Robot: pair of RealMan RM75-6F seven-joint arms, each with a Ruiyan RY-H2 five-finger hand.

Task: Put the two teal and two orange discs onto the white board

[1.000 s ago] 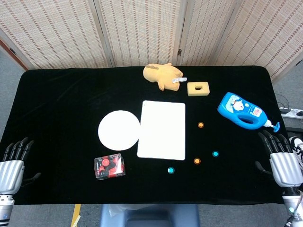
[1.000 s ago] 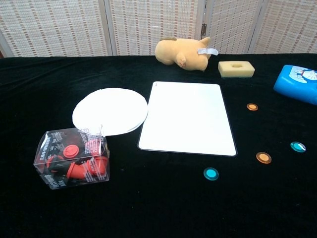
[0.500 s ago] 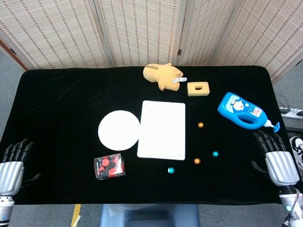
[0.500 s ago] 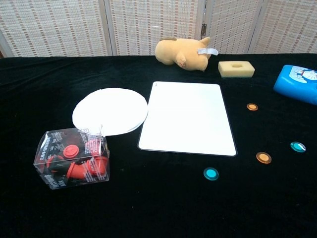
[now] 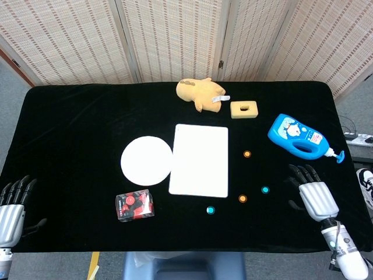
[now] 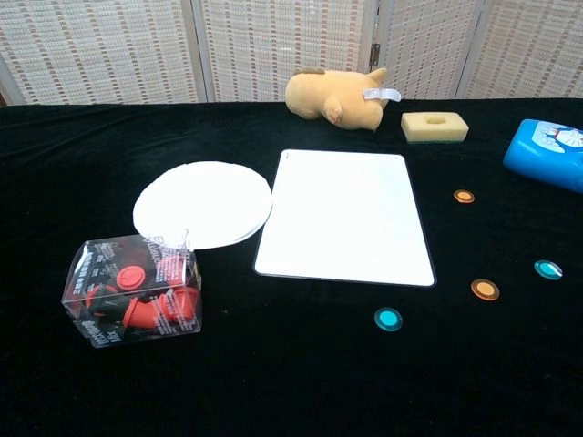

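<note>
**Four discs on the cloth beside the white board; both hands empty**

Head view. The flat rectangular white board (image 5: 199,160) lies near the middle of the black cloth-covered table (image 5: 76,116). All four small discs lie on the cloth, three to the right of the board and one below, none touching it. The upper orange disc (image 5: 247,154) sits beside the board's right edge. The lower orange disc (image 5: 242,198) lies near the board's lower right corner. The right teal disc (image 5: 265,189) lies just beyond the lower orange disc. The near teal disc (image 5: 210,209) lies below the board's bottom edge. The right hand (image 5: 315,195) is over the table's right side, near the right teal disc but apart from it, fingers spread and holding nothing. The left hand (image 5: 11,209) is at the table's lower left corner, fingers extended and apart, holding nothing. A round white plate (image 5: 146,160) touches the board's left edge. A clear plastic box of red parts (image 5: 134,205) lies below the plate. A tan plush toy (image 5: 200,93), a yellow sponge block with a hole (image 5: 243,109) and a blue plastic bottle (image 5: 298,137) lie towards the far and right sides.

Chest view. Neither hand appears. The board (image 6: 344,217) lies centrally, with the plate (image 6: 202,204) overlapping its left edge. The upper orange disc (image 6: 465,196), lower orange disc (image 6: 485,289), right teal disc (image 6: 547,269) and near teal disc (image 6: 388,319) all rest on the cloth.
</note>
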